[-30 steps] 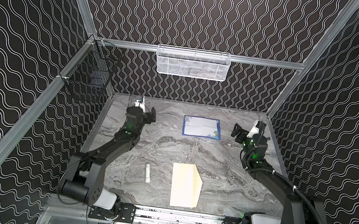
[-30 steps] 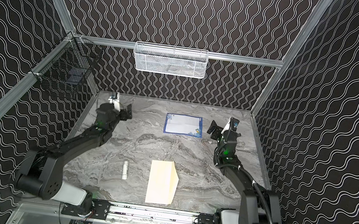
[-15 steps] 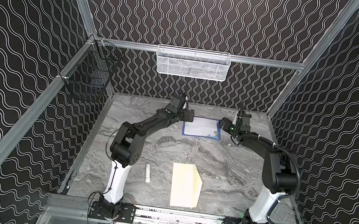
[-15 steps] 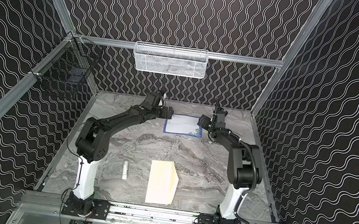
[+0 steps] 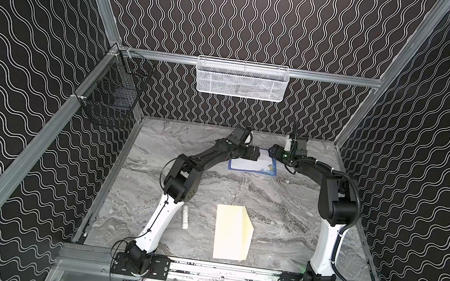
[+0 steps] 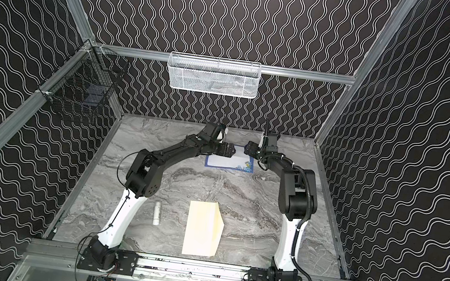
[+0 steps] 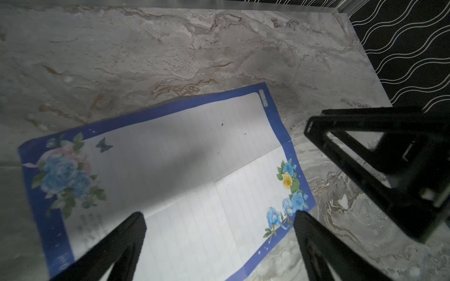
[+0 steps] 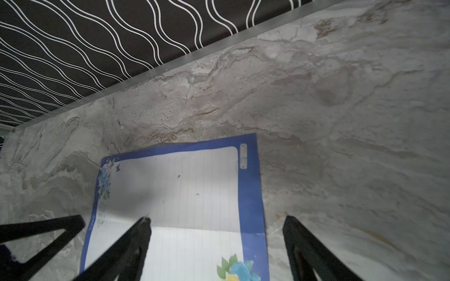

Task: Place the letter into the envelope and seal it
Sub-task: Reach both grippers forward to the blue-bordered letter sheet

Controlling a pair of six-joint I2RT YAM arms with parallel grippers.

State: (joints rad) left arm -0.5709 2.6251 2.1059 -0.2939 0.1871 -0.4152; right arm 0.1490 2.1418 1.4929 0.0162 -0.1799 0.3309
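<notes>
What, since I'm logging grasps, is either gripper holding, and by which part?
Nothing is held: the left gripper and the right gripper hang over the letter with jaws open.

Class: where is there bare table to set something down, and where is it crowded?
Bare: the stretch between letter and envelope, and right of the envelope. Crowded: at the letter, with left gripper and right gripper over it.

Letter (image 5: 255, 168) well behind envelope (image 5: 232, 233)
</notes>
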